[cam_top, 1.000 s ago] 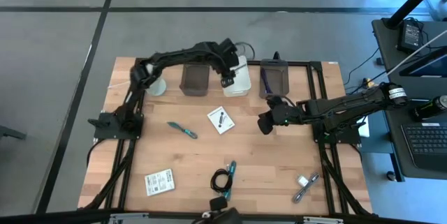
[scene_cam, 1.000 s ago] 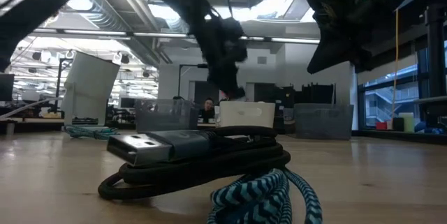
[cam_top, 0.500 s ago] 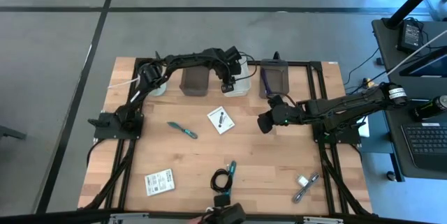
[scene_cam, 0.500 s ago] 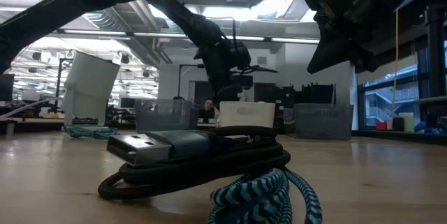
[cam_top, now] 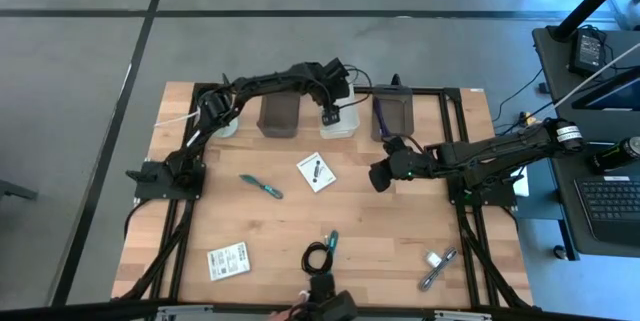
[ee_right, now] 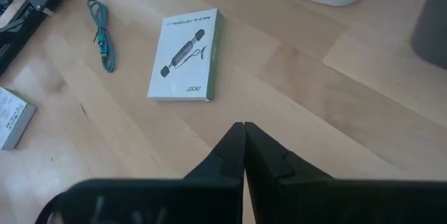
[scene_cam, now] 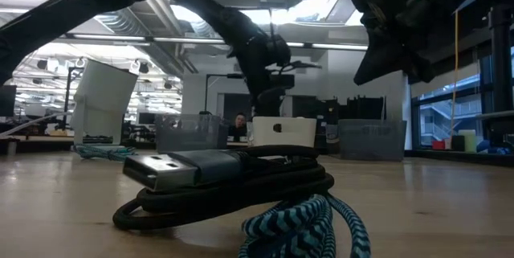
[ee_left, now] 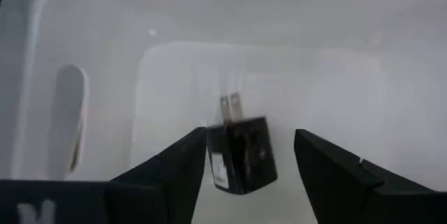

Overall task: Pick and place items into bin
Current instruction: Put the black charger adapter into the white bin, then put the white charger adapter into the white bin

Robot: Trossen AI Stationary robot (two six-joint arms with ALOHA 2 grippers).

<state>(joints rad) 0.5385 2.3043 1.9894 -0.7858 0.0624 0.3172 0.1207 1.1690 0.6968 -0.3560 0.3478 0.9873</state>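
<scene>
My left gripper (cam_top: pixel 333 113) hangs open over the white bin (cam_top: pixel 340 124) at the table's far edge. In the left wrist view a small black cube with two metal prongs (ee_left: pixel 241 155) shows below the gap between the fingers (ee_left: pixel 251 158), inside the bin (ee_left: pixel 328 77). My right gripper (cam_top: pixel 380 176) is shut and hovers above bare table right of the white printed card (cam_top: pixel 316 172), which lies flat (ee_right: pixel 185 55). A bundled teal cable (cam_top: pixel 262 187), a white packet (cam_top: pixel 228 260), a black coiled cable (cam_top: pixel 318 258) and a silver metal piece (cam_top: pixel 438 267) lie on the table.
Two grey bins (cam_top: pixel 278 113) (cam_top: pixel 393 113) flank the white bin; the right one holds a purple thing. A white cup (cam_top: pixel 222 122) stands at the far left. The coiled cable (scene_cam: pixel 233 182) fills the low view. Bare wood lies in the table's middle.
My left gripper has shifted slightly toward the table's right above the white bin, and the arm behind it has swung. My right arm has kept still.
</scene>
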